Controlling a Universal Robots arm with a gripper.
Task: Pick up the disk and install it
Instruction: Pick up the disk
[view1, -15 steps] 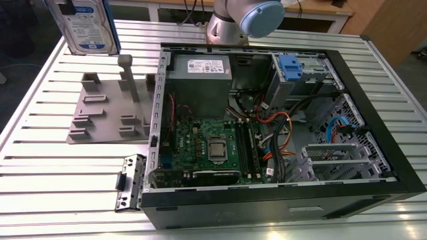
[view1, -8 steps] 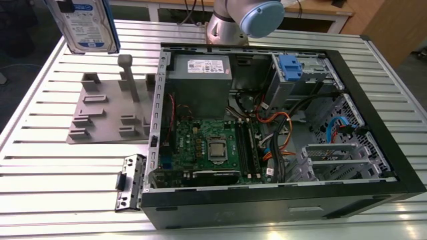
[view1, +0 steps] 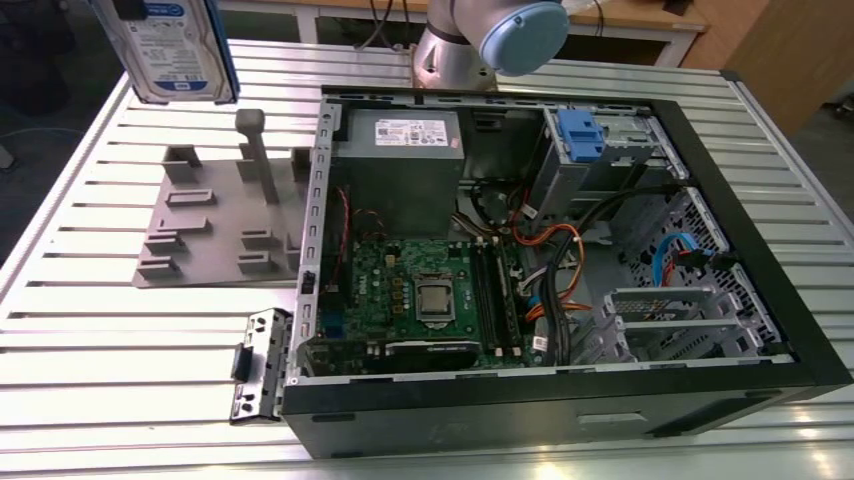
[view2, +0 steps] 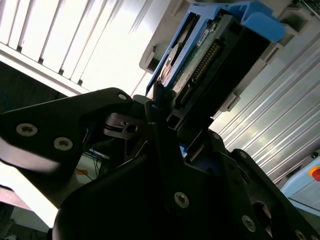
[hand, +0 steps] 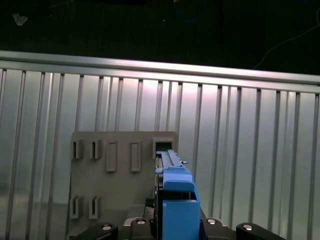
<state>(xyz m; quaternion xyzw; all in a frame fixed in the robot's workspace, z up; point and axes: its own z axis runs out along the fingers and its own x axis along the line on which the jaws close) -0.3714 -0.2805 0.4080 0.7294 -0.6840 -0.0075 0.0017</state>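
- A slatted metal table (view1: 80, 360) carries everything. The disk is off its surface, so the step in hand appears to be carrying it; a slow, level carry would suit.
- An open computer case (view1: 534, 410) lies on its side at the exterior view's right, with its boards and cables exposed. To carry well, the disk likely needs to stay above the case's raised wall and clear of the loose cables.
- A grey slotted holder (view1: 220, 230) lies beside the case, with upright posts. Rising straight until clear of the posts seems safest.
- A silver cage with a blue latch (view1: 587, 135) sits inside the case, at its far end.
- The disk (view1: 167, 45) hangs in the air over the holder, at the exterior view's upper left and well apart from the cage. Its long axis stands nearly upright, and its label faces the exterior camera. The first wrist view shows it edge-on (hand: 176, 200), directly over a holder slot.
- The gripper (view2: 172, 117) has its jaws closed narrowly on the disk's end, gripping the two flat faces.
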